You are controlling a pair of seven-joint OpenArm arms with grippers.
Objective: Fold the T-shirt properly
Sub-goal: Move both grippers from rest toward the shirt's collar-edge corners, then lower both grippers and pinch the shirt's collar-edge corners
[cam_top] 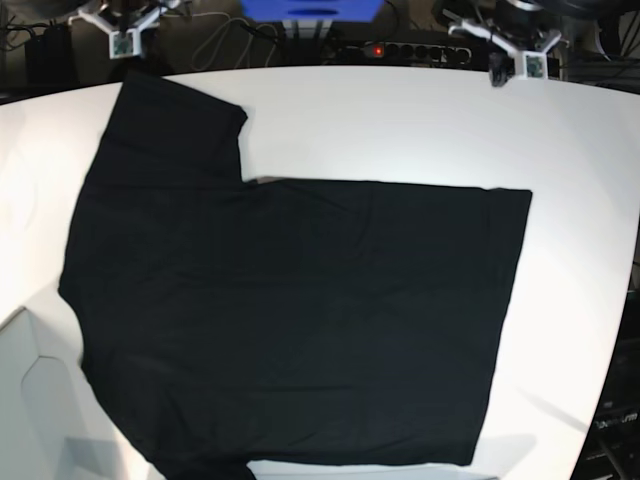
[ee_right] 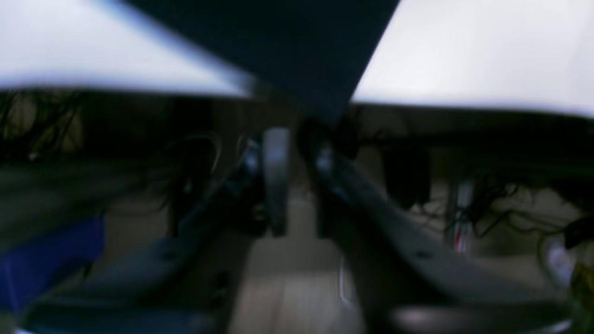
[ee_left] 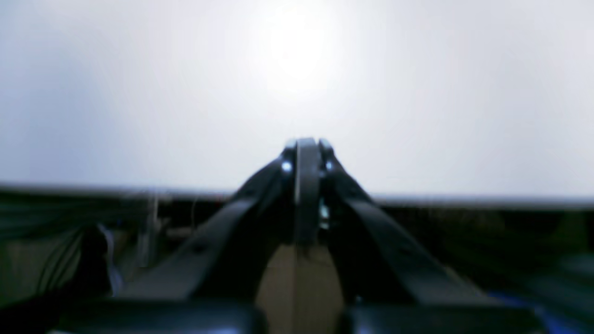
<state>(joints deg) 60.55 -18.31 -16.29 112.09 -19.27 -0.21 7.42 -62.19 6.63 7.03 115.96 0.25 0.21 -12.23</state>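
Observation:
The black T-shirt (cam_top: 290, 310) lies spread flat on the white table (cam_top: 580, 200), with one sleeve (cam_top: 175, 120) reaching toward the far left corner. In the right wrist view a corner of that sleeve (ee_right: 287, 46) ends at the table's edge, just beyond my right gripper (ee_right: 297, 139). This gripper's fingers stand apart with floor showing between them, and it holds nothing. In the base view the right gripper (cam_top: 125, 35) sits past the far left edge. My left gripper (ee_left: 306, 144) has its fingertips together, off the far right edge (cam_top: 515, 55), away from the shirt.
Behind the table's far edge lie a power strip (cam_top: 400, 50) with a red light, a blue box (cam_top: 310, 10) and loose cables. A white panel (cam_top: 40, 400) juts out at the front left corner.

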